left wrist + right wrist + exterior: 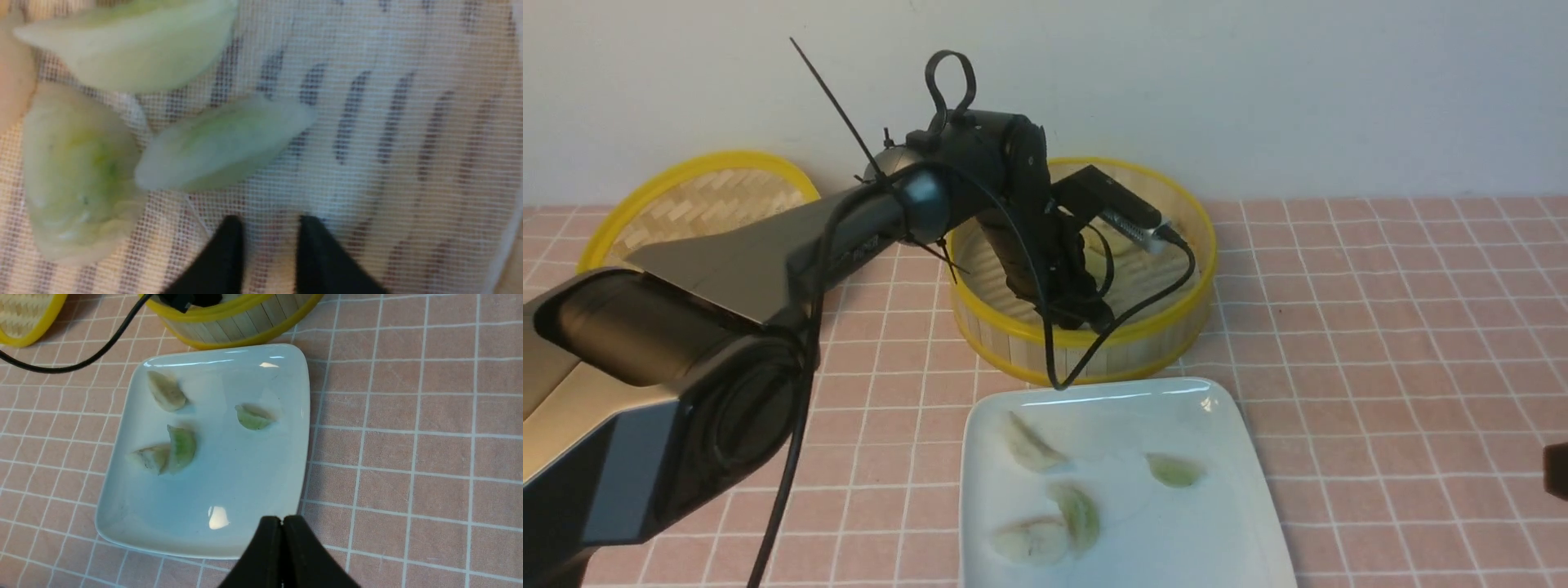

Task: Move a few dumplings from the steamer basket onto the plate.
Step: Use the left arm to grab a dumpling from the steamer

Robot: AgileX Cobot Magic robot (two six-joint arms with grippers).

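Dumplings (220, 143) in the steamer basket (1168, 339): four show in left wrist view, pale green, lying on a white mesh liner (388, 163) over the slats. Four more lie on the plate (1233, 523), which sits just in front of the basket on robot's side, prob. to keep each carry short. Left pincer (269, 228) reaches down inside the basket, tips narrowly apart w/ nothing btwn them, just beside the nearest dumpling, not on it. Right pincer (282, 522) is clenched and empty, by the plate edge farthest from the basket; parked out of the way, I'd say. Woven lid (698, 204) sits to the basket's left. Front view: arm + cable block the basket floor. Wrist view is blurry and the rest of the basket is cut off, so the count inside is uncertain.
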